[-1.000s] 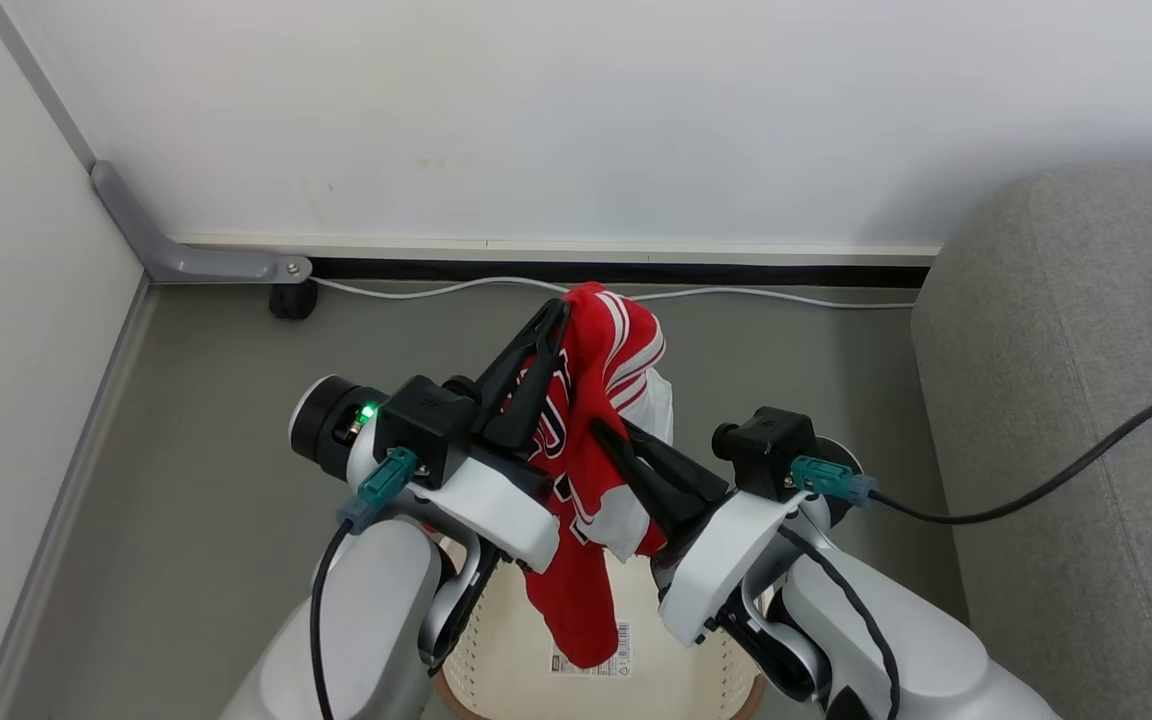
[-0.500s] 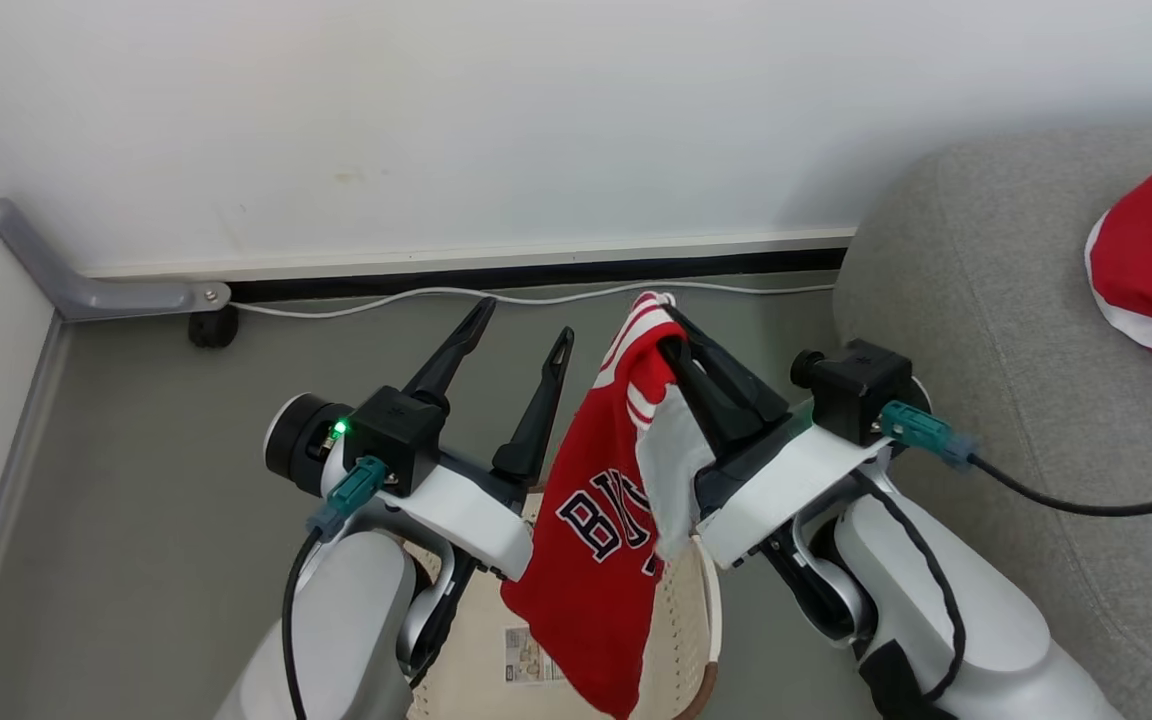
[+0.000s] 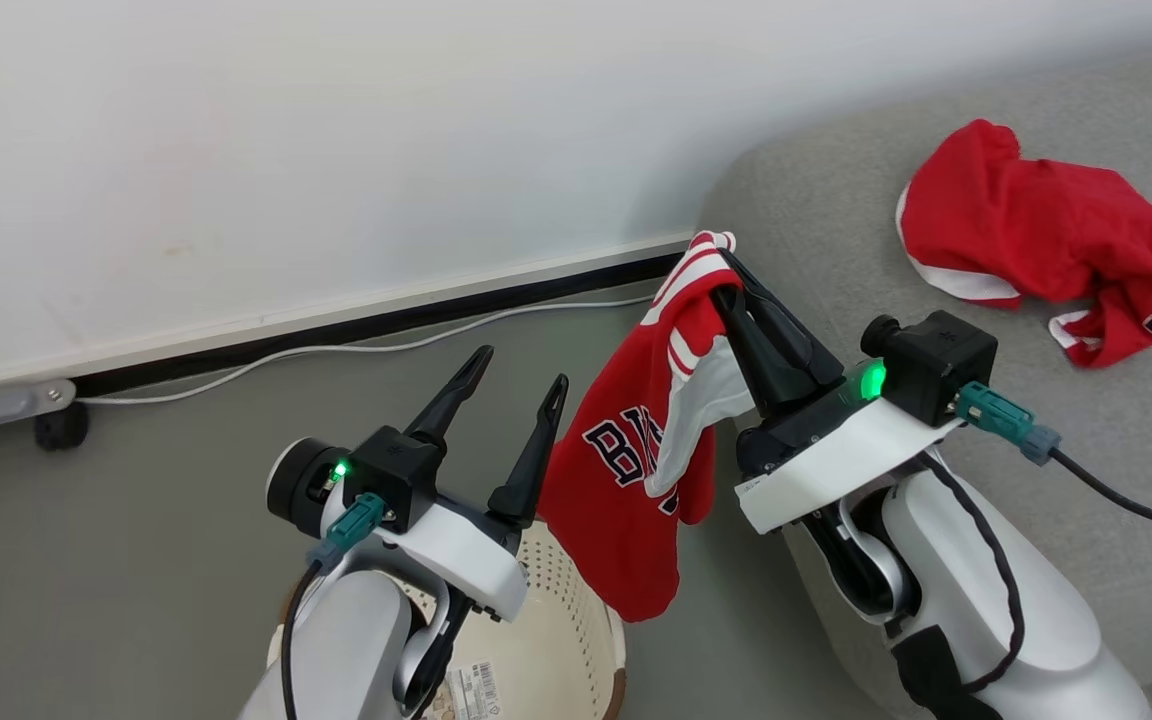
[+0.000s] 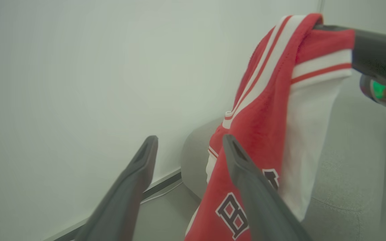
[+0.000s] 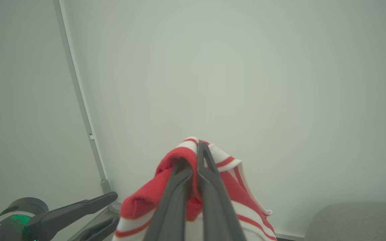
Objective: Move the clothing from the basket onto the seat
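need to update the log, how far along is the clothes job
Done: one red garment lies on the seat. In hand: right claw shut on a jersey hanging near the basket; left claw open. Left: lay it on the seat; the basket is partly hidden.

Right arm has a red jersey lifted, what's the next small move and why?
Probably swing the right end effector rightward over the seat before releasing: the jersey it grips hangs over the floor beside the basket, and the left end effector is open.

White wall (image 3: 336, 120) meets grey floor (image 3: 116, 520), a white cable (image 3: 356, 349) along the dark skirting (image 3: 386, 322).
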Robot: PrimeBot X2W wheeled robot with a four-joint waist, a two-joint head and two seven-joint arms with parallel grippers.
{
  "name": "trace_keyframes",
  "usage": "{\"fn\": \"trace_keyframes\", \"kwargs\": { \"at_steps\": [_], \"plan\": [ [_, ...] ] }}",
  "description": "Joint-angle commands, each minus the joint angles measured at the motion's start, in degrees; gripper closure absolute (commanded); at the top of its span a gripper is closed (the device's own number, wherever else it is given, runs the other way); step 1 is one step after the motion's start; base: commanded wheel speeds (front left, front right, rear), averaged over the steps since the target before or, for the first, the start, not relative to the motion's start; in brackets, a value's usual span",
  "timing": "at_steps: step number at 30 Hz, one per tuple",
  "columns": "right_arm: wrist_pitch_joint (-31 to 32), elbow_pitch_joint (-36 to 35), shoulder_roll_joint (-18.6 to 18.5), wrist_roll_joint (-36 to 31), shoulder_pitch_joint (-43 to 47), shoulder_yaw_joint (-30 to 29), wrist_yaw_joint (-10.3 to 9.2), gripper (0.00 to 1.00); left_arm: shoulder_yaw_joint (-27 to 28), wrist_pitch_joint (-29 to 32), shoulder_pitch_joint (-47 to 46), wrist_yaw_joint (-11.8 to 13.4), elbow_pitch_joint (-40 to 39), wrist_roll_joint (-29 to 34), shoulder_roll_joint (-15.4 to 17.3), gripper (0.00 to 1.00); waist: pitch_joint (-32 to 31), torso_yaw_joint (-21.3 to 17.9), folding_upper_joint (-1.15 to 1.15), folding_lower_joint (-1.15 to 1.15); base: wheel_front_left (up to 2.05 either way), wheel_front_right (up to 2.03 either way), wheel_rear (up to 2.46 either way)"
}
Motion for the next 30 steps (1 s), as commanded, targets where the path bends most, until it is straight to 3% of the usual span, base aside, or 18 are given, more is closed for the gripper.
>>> {"fn": "trace_keyframes", "kwargs": {
  "at_steps": [1,16,30],
  "plan": [
    [-0.35,-2.30,0.40,-0.59,0.11,0.05,0.17,1.00,2.09,-0.34,-0.52,-0.36,-1.39,-0.23,0.53,0.00,-0.40,-3.21,0.00,0.00,0.00,0.00,0.00],
    [-0.35,-7.01,-1.25,-0.32,-0.82,-1.25,0.17,1.00,3.28,-0.34,1.27,-0.54,-2.15,0.06,0.53,0.00,0.67,-16.47,0.00,0.00,0.00,0.00,0.00],
    [-0.35,-14.31,-6.82,-3.49,-0.78,-12.60,0.17,1.00,-0.56,-0.34,-2.01,-1.50,-0.51,0.59,0.53,0.00,6.71,-18.71,0.00,0.00,0.00,0.00,0.00]
  ]
}}
